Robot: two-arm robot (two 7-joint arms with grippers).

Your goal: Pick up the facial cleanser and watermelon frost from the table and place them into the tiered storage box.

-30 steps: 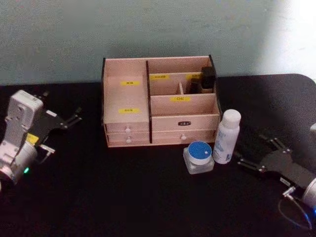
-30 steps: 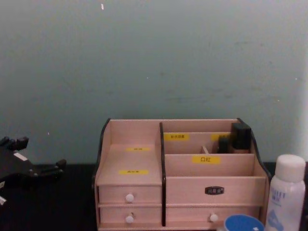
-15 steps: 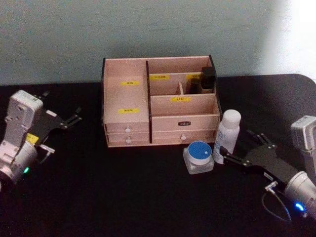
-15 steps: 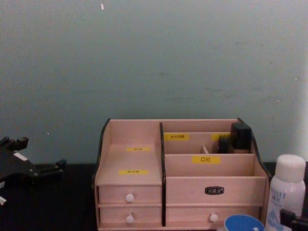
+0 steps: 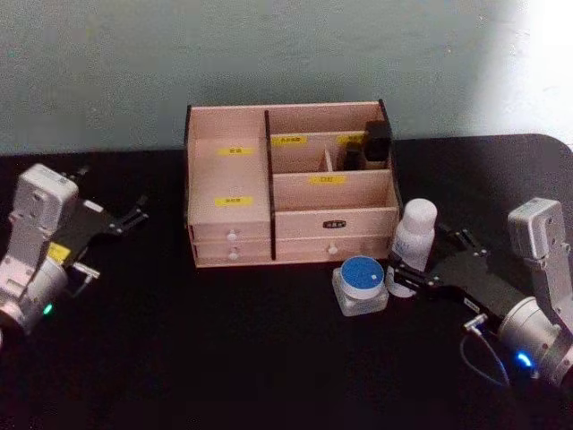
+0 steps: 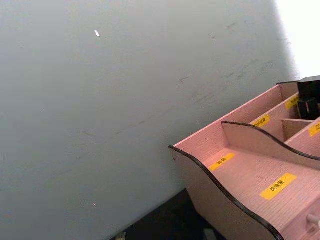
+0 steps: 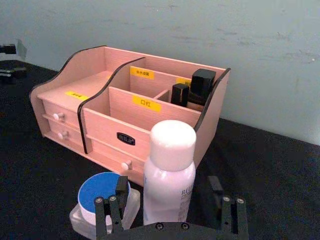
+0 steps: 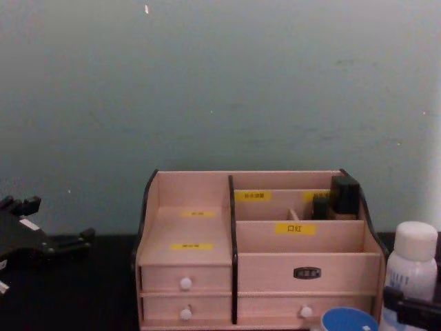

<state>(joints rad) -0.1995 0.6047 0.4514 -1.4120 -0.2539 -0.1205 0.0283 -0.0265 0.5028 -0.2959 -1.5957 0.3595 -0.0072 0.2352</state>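
A black table (image 5: pixel 224 358) carries the tiered storage box (image 5: pixel 333 219), which sits against the wall with its drawers facing the robot. The right gripper (image 7: pixel 167 180) is low at the box's front right corner, its fingers spread wide on either side of the white bottle (image 5: pixel 414 228), with no clear contact. The left gripper (image 5: pixel 109 193) hangs well to the left of the box, fingers apart and holding nothing. The bottle stands upright just off that front right corner, long axis vertical and cap up. A blue-lidded jar (image 5: pixel 361 278) sits before the box's lower right drawer, lid up, just beside the bottle. Small dark containers (image 5: pixel 376 141) stand in the box's rear right compartment.
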